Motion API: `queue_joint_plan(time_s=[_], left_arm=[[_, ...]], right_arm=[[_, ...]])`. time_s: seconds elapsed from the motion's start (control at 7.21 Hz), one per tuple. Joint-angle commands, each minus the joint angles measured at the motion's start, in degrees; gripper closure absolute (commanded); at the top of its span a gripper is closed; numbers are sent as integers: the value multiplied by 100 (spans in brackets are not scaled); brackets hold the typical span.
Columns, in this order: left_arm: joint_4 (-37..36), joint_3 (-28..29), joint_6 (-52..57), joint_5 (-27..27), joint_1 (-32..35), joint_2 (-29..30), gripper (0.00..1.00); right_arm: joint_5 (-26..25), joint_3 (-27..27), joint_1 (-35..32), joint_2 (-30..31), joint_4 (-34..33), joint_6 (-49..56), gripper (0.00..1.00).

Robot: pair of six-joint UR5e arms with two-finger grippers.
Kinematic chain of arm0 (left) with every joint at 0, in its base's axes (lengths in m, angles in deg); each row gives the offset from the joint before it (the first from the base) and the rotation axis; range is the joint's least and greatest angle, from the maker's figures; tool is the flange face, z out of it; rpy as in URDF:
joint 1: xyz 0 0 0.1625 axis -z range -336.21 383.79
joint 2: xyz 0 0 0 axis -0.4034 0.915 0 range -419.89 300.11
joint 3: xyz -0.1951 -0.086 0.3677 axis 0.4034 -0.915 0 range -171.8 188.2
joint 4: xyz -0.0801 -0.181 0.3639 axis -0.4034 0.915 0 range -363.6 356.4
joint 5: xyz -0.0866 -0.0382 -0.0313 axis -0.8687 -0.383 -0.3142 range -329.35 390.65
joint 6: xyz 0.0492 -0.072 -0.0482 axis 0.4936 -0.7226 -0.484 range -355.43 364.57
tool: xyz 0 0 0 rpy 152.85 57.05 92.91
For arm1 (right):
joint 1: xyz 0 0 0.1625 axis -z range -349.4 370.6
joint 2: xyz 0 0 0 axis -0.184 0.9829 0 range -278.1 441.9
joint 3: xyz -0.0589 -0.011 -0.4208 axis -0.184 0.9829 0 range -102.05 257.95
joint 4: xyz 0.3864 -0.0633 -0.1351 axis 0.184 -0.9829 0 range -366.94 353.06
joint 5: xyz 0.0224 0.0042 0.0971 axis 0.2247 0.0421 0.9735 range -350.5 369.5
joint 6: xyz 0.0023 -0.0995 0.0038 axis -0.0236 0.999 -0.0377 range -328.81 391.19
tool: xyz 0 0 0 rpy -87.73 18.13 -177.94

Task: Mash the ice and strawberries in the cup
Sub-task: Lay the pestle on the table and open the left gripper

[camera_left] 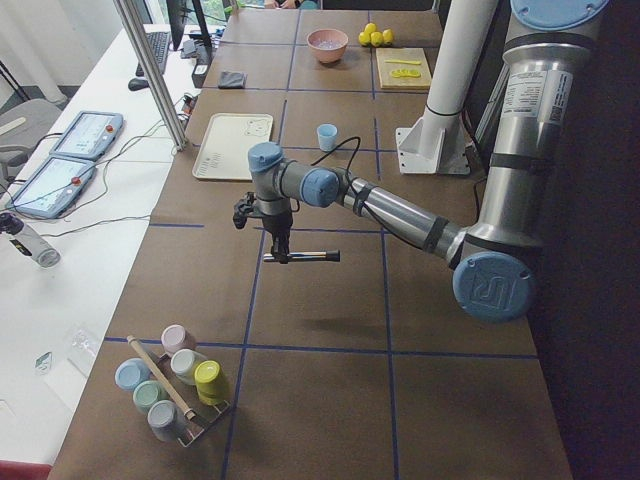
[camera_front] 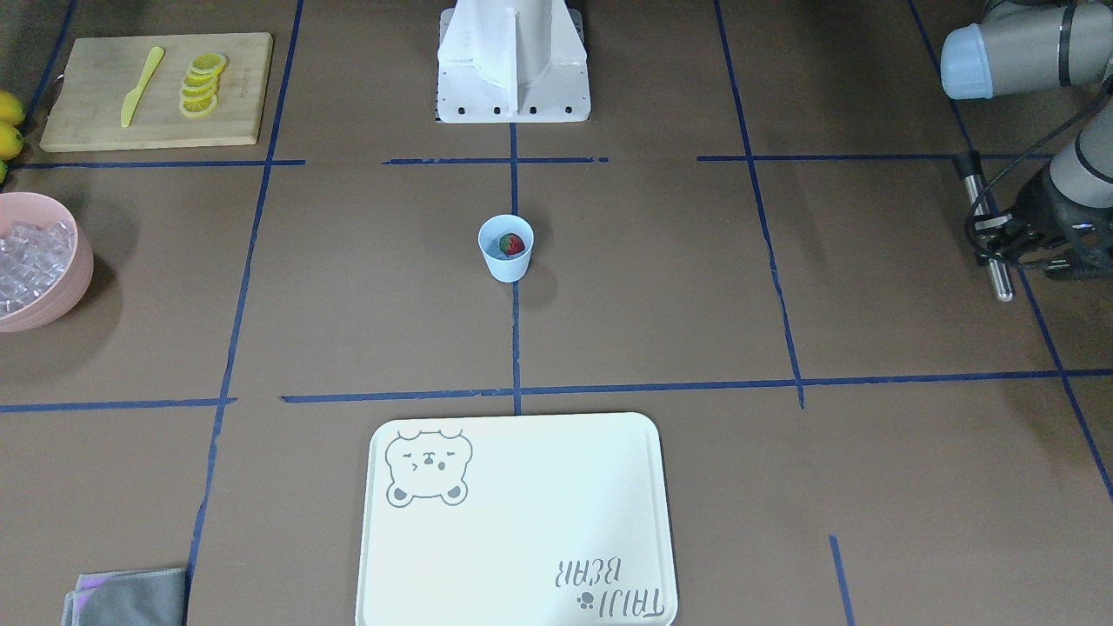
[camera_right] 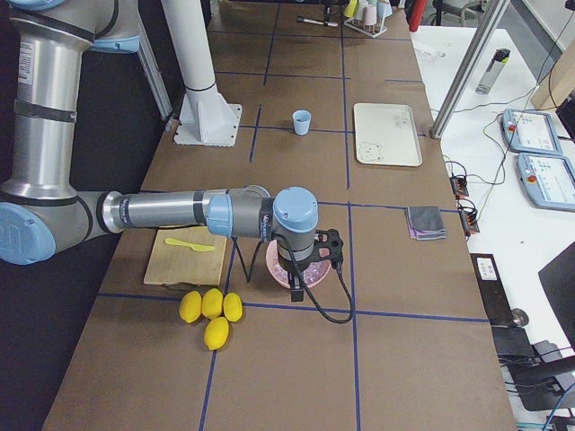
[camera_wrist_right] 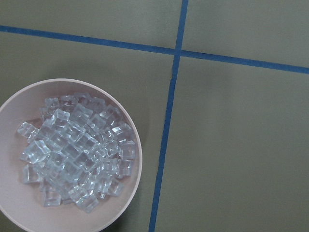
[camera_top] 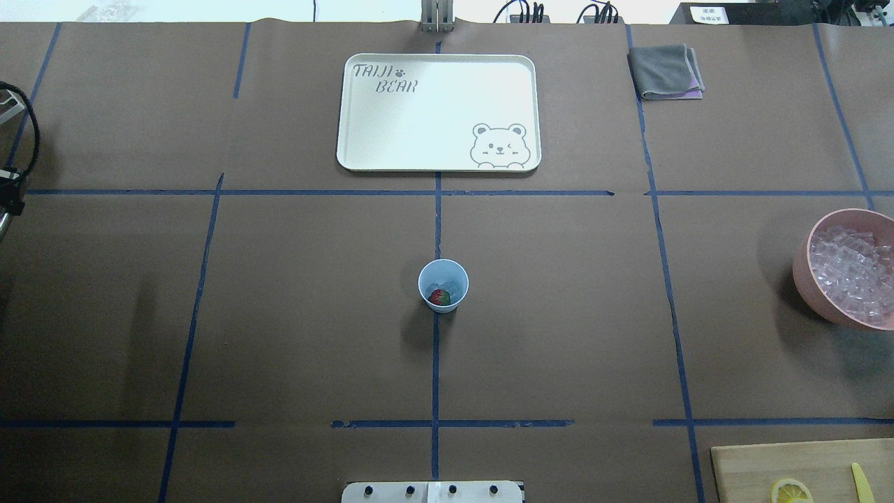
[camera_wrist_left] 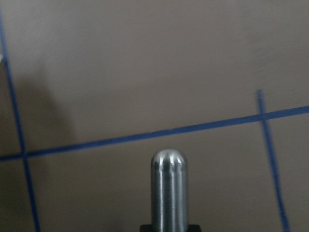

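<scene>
Plainly, the left jaws are closed on a metal rod [camera_front: 987, 228], pinching it part-way along its length so that it lies crosswise with both ends jutting clear. At the right edge of the front-facing view you see the rod hanging above the surface [camera_front: 696, 287], touching nothing. That grip probably leaves a rounded end [camera_wrist_left: 169, 166] free to be turned down as the masher.

You cannot tell how the right jaws stand. Only the right-side view shows them, and the wrist view below them shows just the ice [camera_wrist_right: 72, 154] heaped in the pink bowl [camera_wrist_right: 135, 183]. That arm hovers over the bowl, likely because it is the ice supply.

The cup [camera_front: 505, 248] stands upright at the middle of the frame on the blue centre line, mouth open. The strawberry [camera_front: 514, 244] lies in its bottom. A pale glint beside the berry may be a cube, but it is too small to be sure.

Between rod and cup you have bare brown surface, with nothing to steer around. The tray [camera_top: 438, 59] lies well beyond the cup, at the upper centre of the overhead view. The tight margin is the cup's narrow rim. It looks light, so a rod catching the lip could tip it.
</scene>
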Motion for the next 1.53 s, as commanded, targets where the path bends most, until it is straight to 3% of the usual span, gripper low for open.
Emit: queue_joint_plan(time_s=[0.0,0.28,0.69,0.83,0.97,1.11,1.39], left_arm=[[1406,725,-44,-39,10,-477,79],[2278,1272,-53,-39,1,-608,78],[3815,1922,-1070,-39,-25,-812,75],[4038,2046,-1229,-39,-43,-794,66],[4057,2056,-1230,-30,-60,-794,45],[4058,2056,-1204,-30,-60,-777,42],[4075,2048,-1151,-38,-69,-750,0]], right_arm=[[2,-9,3,5,0,0,0],[2,-26,3,5,0,0,0],[2,-44,3,5,9,0,0],[2,-44,3,5,0,0,0],[2,-44,3,5,0,0,0],[2,-44,3,5,0,0,0],[2,-44,3,5,0,0,0]])
